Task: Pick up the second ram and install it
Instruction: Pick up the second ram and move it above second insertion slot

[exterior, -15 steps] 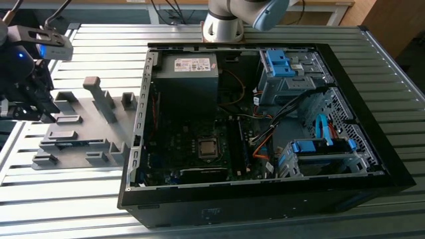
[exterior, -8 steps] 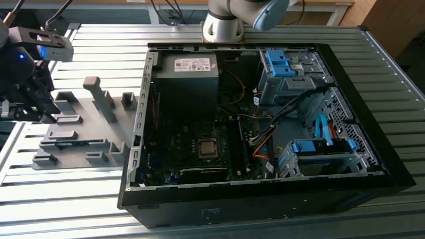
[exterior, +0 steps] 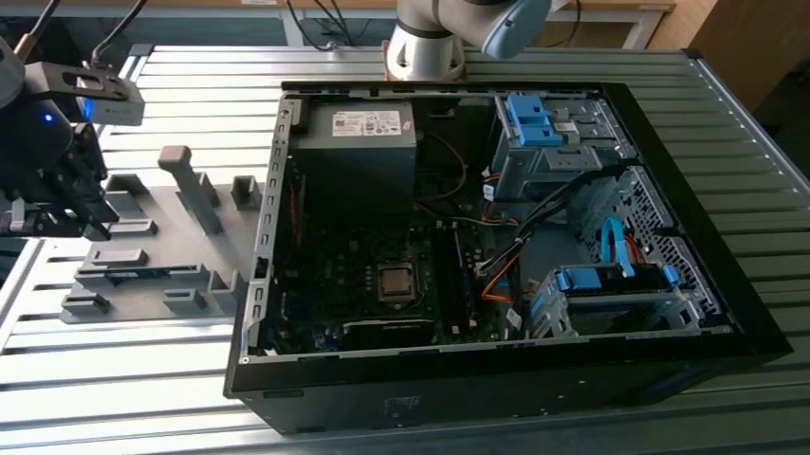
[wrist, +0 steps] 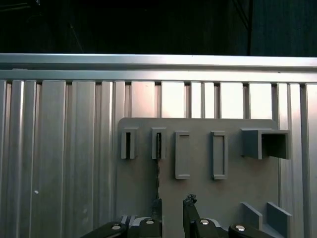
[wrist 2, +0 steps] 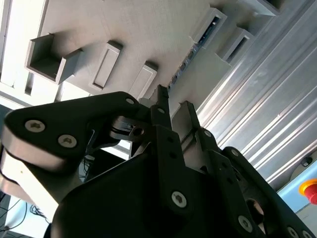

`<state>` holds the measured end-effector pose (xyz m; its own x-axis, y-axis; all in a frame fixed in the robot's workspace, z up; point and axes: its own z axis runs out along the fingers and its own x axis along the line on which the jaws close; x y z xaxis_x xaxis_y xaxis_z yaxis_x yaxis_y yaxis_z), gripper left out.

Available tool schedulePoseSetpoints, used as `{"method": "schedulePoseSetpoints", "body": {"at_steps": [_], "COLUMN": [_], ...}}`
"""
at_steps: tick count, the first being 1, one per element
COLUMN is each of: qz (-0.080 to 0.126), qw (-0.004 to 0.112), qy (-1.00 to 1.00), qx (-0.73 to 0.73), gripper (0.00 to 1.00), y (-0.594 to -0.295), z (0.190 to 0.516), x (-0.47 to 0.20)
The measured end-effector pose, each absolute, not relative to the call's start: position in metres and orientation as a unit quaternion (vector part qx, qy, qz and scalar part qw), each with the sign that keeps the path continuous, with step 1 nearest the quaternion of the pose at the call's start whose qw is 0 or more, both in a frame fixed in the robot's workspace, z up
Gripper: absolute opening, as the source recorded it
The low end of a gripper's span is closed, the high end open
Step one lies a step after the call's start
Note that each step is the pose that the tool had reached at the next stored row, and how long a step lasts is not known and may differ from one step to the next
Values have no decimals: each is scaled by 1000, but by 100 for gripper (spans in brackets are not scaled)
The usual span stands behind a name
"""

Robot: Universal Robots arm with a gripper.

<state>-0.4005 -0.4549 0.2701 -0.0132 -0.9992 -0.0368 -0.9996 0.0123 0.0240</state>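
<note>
Gripper (wrist: 173,202) hovers over grey fixture plate (wrist: 198,198), fingers apart w/ nothing clamped between them. The second ram (wrist: 158,148) stands on edge in a slotted block of the plate, 1 finger (wrist: 156,206) in line w/ its near end; contact can't be told. Open PC case (exterior: 506,398) sits on slatted tabletop (exterior: 190,95), to the exterior view's right of the plate.

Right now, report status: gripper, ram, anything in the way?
Gripper open, over fixture. Ram on edge in fixture slot, ungripped. Nothing seen between them.
</note>
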Motion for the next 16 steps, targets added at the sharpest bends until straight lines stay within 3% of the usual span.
{"method": "schedulePoseSetpoints", "body": {"at_steps": [16], "qz": [22], "qw": [3], "qy": [709], "qx": [-705], "gripper": [31], "y": [-457], "z": [250], "x": [-401]}}
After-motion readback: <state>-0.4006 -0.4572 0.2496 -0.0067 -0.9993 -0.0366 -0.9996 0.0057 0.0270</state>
